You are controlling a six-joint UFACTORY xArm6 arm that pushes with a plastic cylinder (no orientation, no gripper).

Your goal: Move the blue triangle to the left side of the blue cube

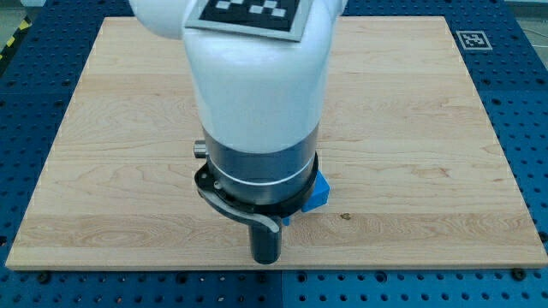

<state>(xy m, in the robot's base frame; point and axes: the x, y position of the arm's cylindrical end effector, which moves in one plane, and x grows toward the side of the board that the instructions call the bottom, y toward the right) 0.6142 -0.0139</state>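
my tip (265, 259) is the thing nearest the view's bottom. it is the dark round end of the rod, and it sits close to the bottom edge of the wooden surface (103, 171), a bit left of the middle. there is no tool that opens or shuts here, only this plain rod, so there is nothing held apart, pressed together or clamped on anything.

just above my tip is the big arm (257, 94). it has a dark ring low down and a fat white part higher up. it hides a large piece of the surface behind it.

a blue block (318, 193) peeks out at the arm's right side, up and to the right of my tip and close to it. only a small part shows, so i cannot tell if it is the triangle or the cube. i cannot tell if my tip touches it. a small bit of another blue block shows just right of the rod, under the dark ring.

farther up, a black and white marker (472, 39) sits at the top right corner of the surface. a blue table with holes (522, 111) lies all around.
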